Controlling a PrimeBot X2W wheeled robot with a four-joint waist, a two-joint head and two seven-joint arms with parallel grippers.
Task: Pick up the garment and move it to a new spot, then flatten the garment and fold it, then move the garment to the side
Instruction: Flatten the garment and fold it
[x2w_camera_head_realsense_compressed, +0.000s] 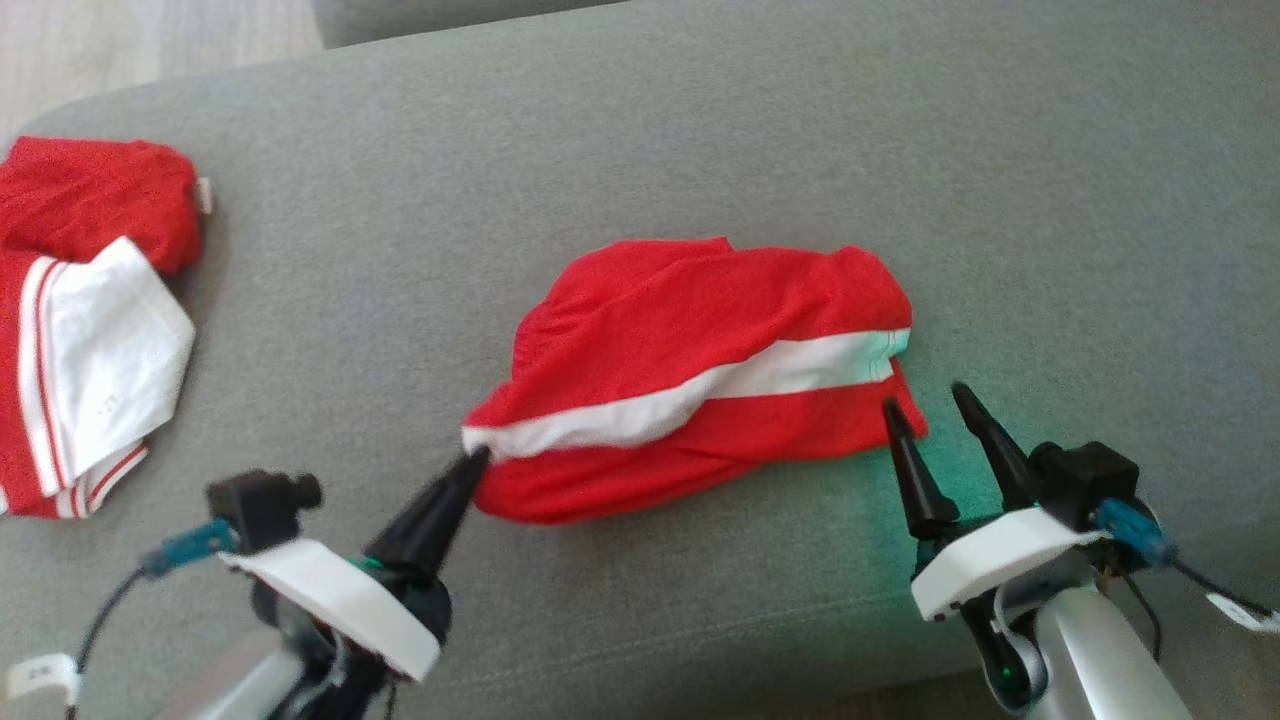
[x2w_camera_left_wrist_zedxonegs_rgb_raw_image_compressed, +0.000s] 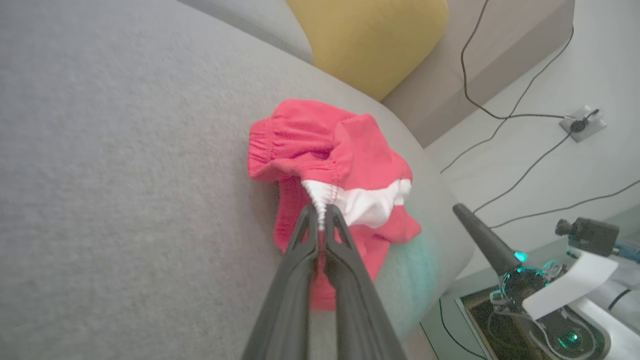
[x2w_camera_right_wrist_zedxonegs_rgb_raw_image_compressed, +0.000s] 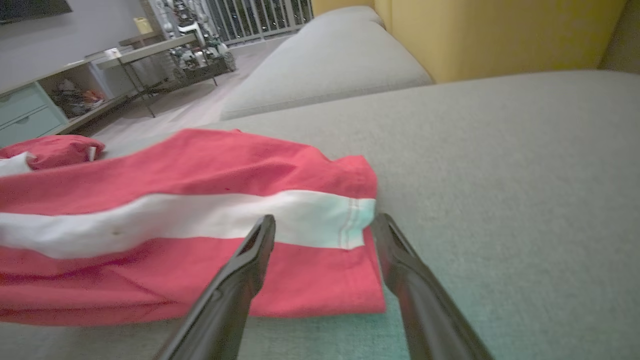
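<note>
Home living room: grey sofa (x2w_camera_head_realsense_compressed: 700, 120), yellow cushion (x2w_camera_left_wrist_zedxonegs_rgb_raw_image_compressed: 370, 40)

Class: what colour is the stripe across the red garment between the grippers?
White stripe on the garment; clearest in the right wrist view.

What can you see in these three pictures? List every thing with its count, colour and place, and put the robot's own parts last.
garment: one, red with a white stripe, crumpled, middle of the sofa
second garment: one, red and white, sofa's left end
sofa: one, grey, under both garments
cushion: one, yellow, at the sofa's back
cables: several, dark, along the wall beside the sofa
socket plate: one, pale, where two cables meet
cabinet: one, pale teal drawers, across the room
left jaws: one pair, dark, shut on the garment's white gathered edge
right jaws: one pair, dark, open at the garment's right end
</note>
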